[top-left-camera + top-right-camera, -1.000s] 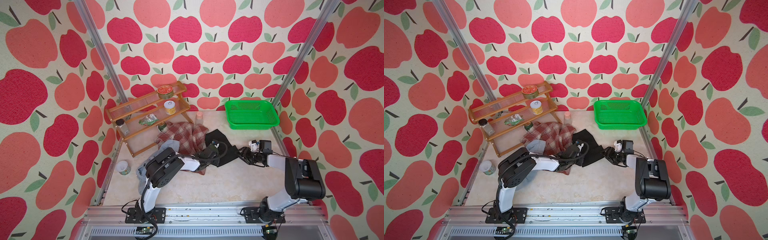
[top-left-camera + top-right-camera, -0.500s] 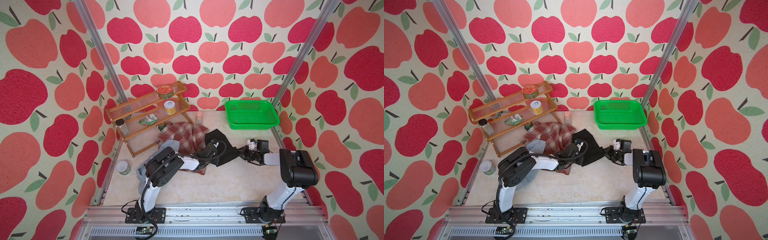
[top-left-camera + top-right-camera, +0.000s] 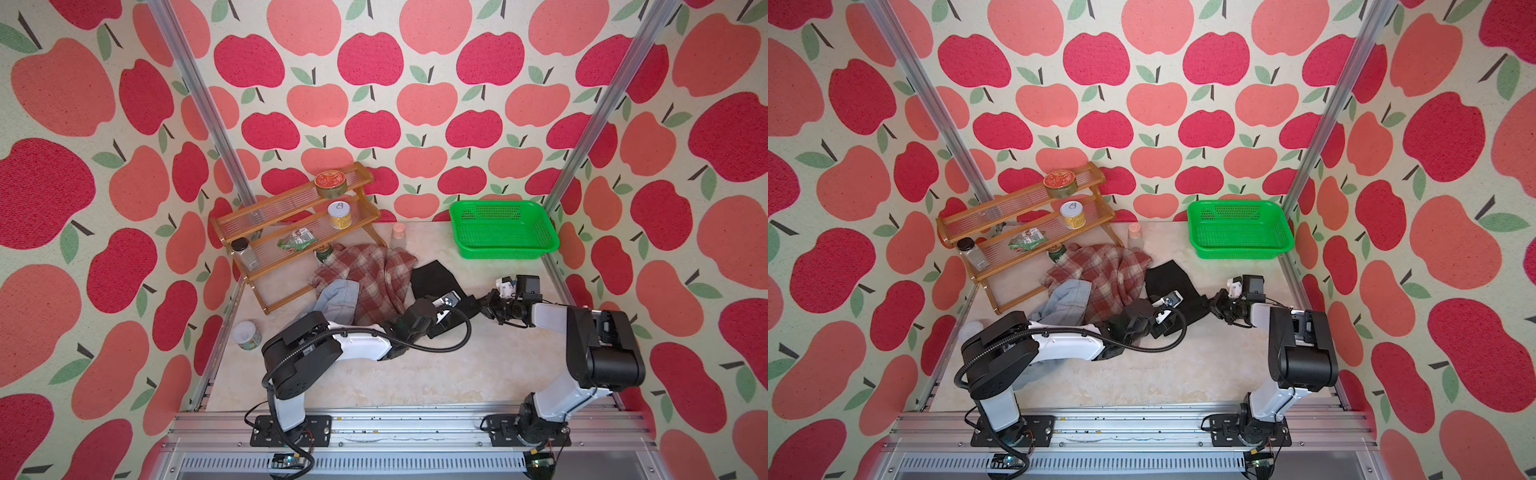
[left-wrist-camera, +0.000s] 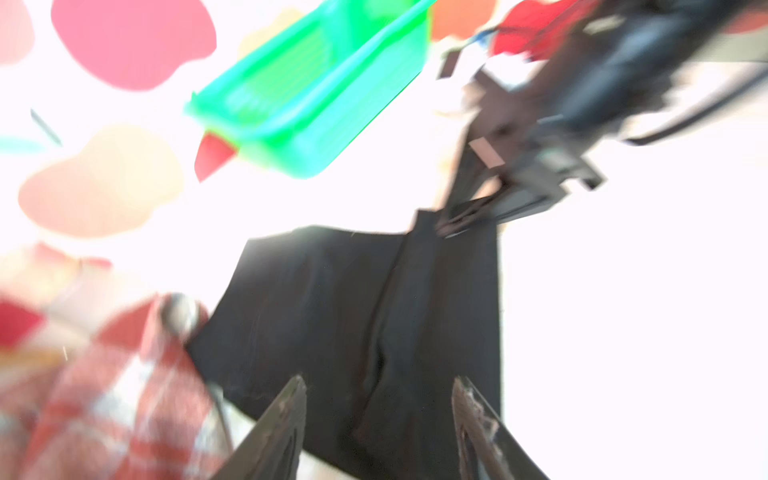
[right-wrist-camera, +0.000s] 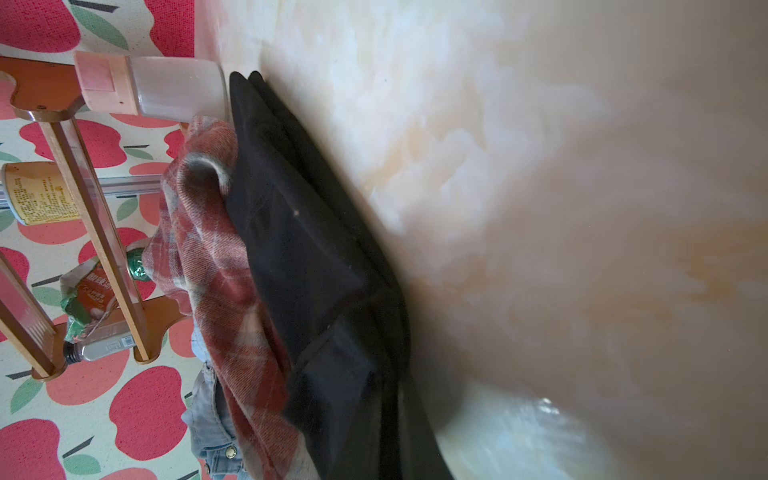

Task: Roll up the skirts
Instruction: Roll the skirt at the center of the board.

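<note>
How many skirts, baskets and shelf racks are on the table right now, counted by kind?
Skirts: 3 (black skirt, plaid skirt, denim skirt)
Baskets: 1 (green basket)
Racks: 1 (wooden rack)
Total: 5

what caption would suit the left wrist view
Open left fingers above the black skirt; right fingers pinch its far corner, green basket beyond.
</note>
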